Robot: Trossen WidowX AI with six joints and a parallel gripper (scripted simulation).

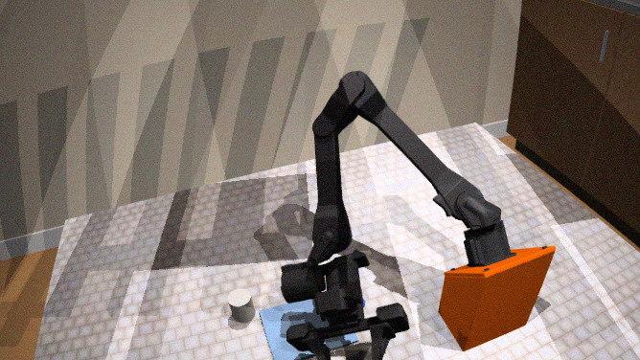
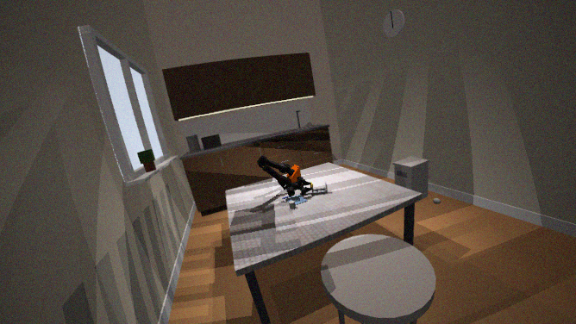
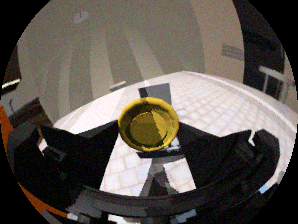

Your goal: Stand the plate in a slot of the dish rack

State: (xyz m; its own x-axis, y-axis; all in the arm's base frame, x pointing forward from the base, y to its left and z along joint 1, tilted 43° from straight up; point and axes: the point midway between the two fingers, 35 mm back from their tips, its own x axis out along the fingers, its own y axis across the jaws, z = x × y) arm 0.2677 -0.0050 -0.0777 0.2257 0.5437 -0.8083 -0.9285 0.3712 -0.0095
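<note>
The yellow plate (image 3: 145, 129) (image 2: 311, 184) is held at the gripper, with its round face toward the wrist camera. My gripper (image 3: 148, 124) is shut on the plate, the dark fingers reaching it from both sides. In the top view the gripper points down past the bottom edge, and the plate is hidden. The grey dish rack (image 2: 326, 188) stands on the table just beside the gripper in the exterior view. In the wrist view the plate covers most of the rack; an upright grey panel (image 3: 160, 91) shows above it. The slots, and whether plate and rack touch, cannot be made out.
A light blue mat (image 1: 274, 329) (image 2: 300, 200) lies beneath the arm in the top view. A grey cylinder (image 1: 241, 307) (image 2: 292, 206) stands beside it. A small blue object (image 1: 363, 303) shows behind the gripper. The orange block (image 1: 498, 297) (image 2: 294, 173) sits at the arm's base.
</note>
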